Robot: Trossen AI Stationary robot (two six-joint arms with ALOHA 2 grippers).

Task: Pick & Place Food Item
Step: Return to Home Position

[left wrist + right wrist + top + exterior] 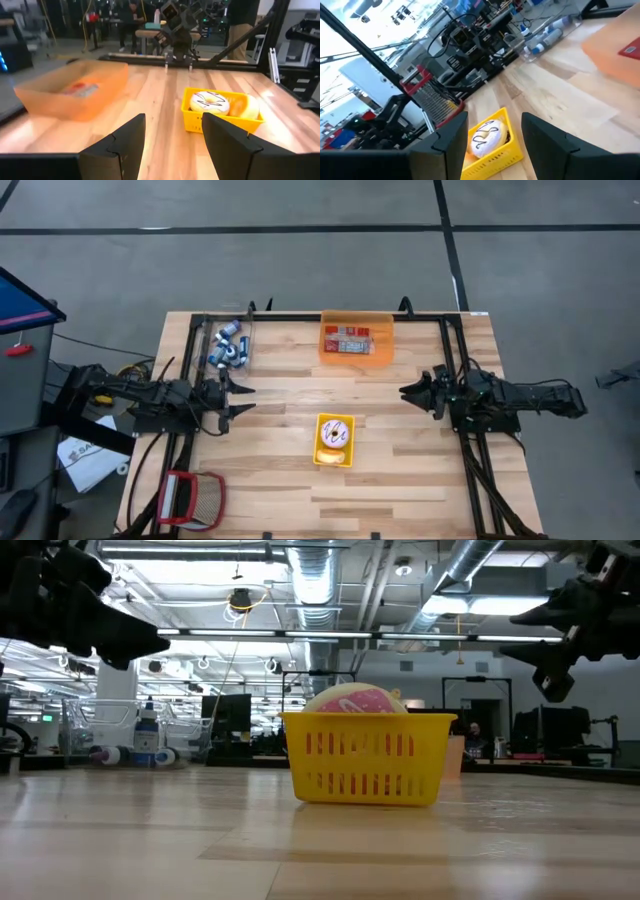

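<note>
A yellow basket (334, 440) stands on the wooden table (400, 490) between the two arms. In it lie a white-iced doughnut with dark drizzle (210, 101) and an orange-yellow bun (245, 106). My left gripper (240, 393) hovers at the table's left side, pointing level toward the basket, open with nothing between its fingers (125, 145). My right gripper (408, 392) hovers at the table's right side, pointing level toward the left and rolled to one side. It is open too and holds nothing. In the right wrist view the basket (492, 142) shows between that gripper's fingers, well beyond them.
An orange tray (356, 338) with flat packets stands at the far edge's middle. A clear bin (228, 345) of blue-and-white items sits at the far left. A red wire basket (190, 498) is at the near left corner. Bare wood lies around the yellow basket.
</note>
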